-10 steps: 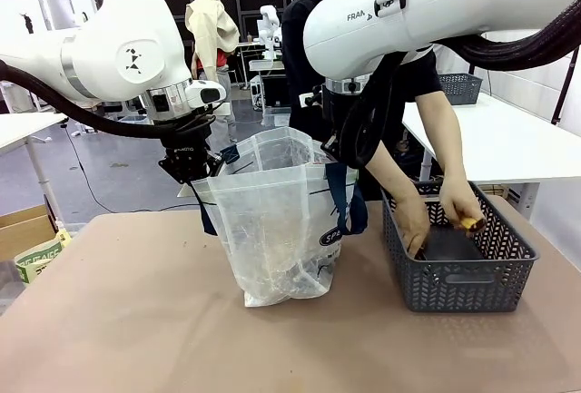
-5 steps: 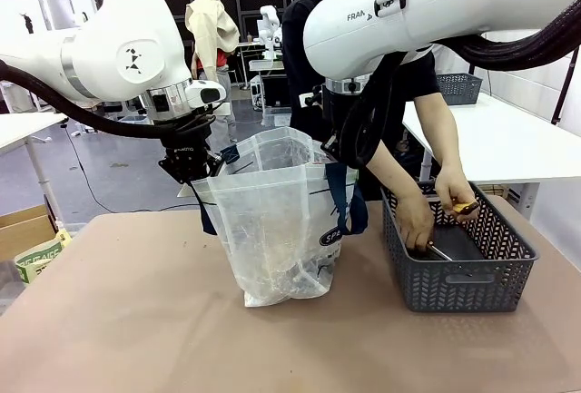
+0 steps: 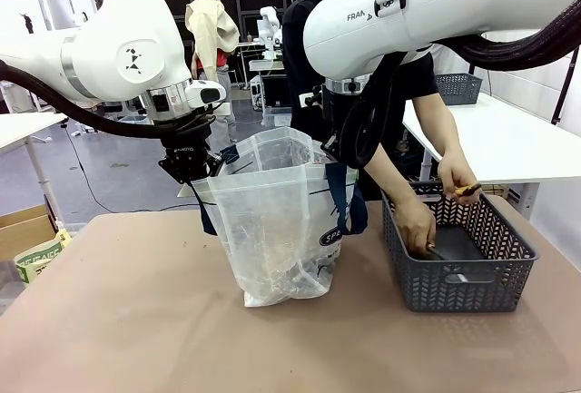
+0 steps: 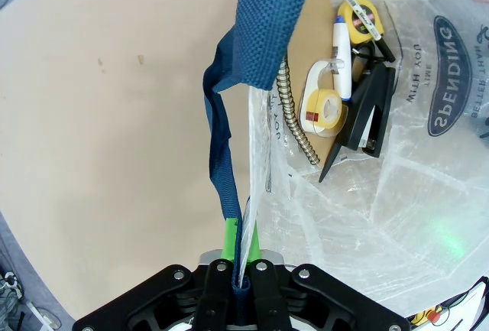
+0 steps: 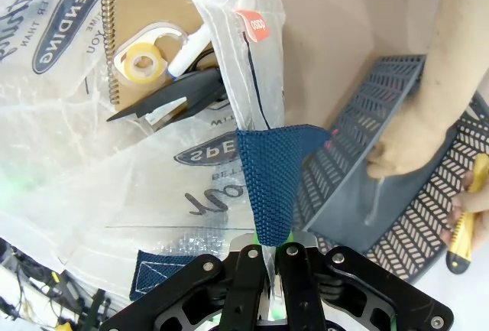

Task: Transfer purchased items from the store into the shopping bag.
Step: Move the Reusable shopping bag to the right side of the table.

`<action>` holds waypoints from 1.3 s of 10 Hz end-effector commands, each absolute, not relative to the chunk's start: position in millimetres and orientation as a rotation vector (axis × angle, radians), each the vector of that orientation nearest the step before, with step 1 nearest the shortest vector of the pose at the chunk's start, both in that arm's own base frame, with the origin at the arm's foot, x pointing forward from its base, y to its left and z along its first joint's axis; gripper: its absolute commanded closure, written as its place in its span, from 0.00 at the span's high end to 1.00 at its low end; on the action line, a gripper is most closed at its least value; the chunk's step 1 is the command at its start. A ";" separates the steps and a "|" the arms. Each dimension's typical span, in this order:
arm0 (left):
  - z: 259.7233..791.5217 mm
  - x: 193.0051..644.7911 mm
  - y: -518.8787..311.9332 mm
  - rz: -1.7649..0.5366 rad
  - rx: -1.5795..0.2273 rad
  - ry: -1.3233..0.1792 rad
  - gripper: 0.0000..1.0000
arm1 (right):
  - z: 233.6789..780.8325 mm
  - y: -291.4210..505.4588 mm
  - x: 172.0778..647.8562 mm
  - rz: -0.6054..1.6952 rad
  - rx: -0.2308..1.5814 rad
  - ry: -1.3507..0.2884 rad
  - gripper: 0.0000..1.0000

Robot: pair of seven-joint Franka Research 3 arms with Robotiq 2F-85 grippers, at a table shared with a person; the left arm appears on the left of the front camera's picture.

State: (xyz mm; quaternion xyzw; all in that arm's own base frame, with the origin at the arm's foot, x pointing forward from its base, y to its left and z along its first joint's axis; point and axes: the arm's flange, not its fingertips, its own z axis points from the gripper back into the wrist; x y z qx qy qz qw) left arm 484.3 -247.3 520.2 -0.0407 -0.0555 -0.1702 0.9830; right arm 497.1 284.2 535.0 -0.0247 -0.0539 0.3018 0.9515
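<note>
Both arms stretch the shopping bag (image 3: 272, 221) by its rim: the left gripper (image 4: 241, 235) and right gripper (image 5: 273, 245) are each clamped on an opposite edge beside a navy strap, so the mouth gapes next to the basket (image 3: 458, 291). A person's hand (image 3: 454, 175) lifts a yellow stick (image 3: 467, 191) above that basket, likely bound for the bag.

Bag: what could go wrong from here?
1. Left hand and right hand pinch just strap and thin film at the rim of the bag; it may slip and the mouth sag shut.
2. The right arm hangs between basket and bag mouth; the person's hand, carrying a yellow stick, could bump it.
</note>
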 end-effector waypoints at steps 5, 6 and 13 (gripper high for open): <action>519.8 484.5 -247.1 -0.342 -0.082 -0.111 0.00 | 534.5 283.5 497.2 0.613 -0.051 -0.109 0.00; 519.8 484.5 -247.1 -0.342 -0.082 -0.111 0.00 | 534.5 283.5 497.2 0.613 -0.051 -0.109 0.00; 519.8 484.5 -247.1 -0.342 -0.082 -0.111 0.00 | 534.5 283.5 497.2 0.613 -0.051 -0.109 0.00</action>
